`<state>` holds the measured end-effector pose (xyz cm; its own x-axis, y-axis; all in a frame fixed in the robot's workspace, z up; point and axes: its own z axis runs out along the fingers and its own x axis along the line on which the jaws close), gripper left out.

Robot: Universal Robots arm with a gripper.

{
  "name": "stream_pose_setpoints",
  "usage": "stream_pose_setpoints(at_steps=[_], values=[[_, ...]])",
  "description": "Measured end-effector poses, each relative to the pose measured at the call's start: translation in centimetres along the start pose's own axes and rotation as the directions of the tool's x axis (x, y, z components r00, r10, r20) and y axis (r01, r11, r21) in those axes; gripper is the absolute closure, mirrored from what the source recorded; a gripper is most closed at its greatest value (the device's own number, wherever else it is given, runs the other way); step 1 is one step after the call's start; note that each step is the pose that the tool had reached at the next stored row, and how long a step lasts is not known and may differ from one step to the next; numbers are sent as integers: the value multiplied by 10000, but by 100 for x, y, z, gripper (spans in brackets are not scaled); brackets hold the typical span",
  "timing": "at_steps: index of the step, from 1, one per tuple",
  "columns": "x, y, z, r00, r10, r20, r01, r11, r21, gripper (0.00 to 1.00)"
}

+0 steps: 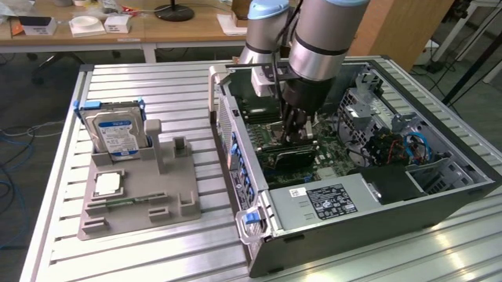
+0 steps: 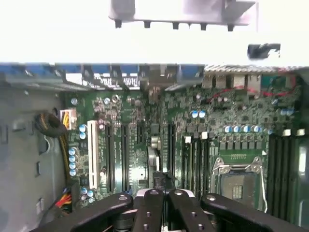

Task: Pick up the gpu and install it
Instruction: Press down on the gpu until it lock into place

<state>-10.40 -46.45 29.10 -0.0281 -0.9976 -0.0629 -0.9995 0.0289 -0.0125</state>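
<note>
On the ribbed silver metal surface (image 1: 55, 235) sits a grey plastic holder tray (image 1: 141, 202), off toward the exterior view's left of the open black computer case (image 1: 377, 223). A silver boxy hard drive with a blue and white label (image 1: 116, 134) stands up in that tray. A flat square silver chip (image 1: 108, 184) lies in the tray too.

Inside the case, the black jaws (image 1: 298, 134) of the grey robot arm (image 1: 318, 41) are closed together over the green motherboard (image 2: 145, 140). The dark flat gpu card (image 1: 294, 155) sits just under the jaws, standing on the motherboard. I cannot tell if the jaws pinch it.
</note>
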Motion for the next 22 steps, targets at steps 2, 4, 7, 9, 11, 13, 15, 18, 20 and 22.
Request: stream_pose_setpoints(at_steps=[2, 4, 7, 9, 11, 13, 15, 18, 20, 22], values=[[-1, 48, -34, 10000, 2, 7, -2, 10000, -15, 89], [0, 114, -58, 10000, 2, 11, -2, 10000, -26, 89], [2, 231, -71, 10000, 3, 9, -3, 10000, -26, 89], [1, 233, -71, 10000, 2, 11, -2, 10000, -26, 89], [-7, 233, -70, 10000, 29, -31, -29, 9999, -131, 89], [-7, 234, -70, 9999, 90, -45, -92, 9988, -485, 89], [-7, 234, -71, 9999, 141, -62, -146, 9963, -842, 89], [-8, 233, -71, 9997, 235, -88, -245, 9900, -1387, 89], [-8, 234, -72, 9996, 261, -97, -273, 9879, -1526, 89], [-8, 234, -71, 9996, 262, -97, -274, 9879, -1528, 89]])
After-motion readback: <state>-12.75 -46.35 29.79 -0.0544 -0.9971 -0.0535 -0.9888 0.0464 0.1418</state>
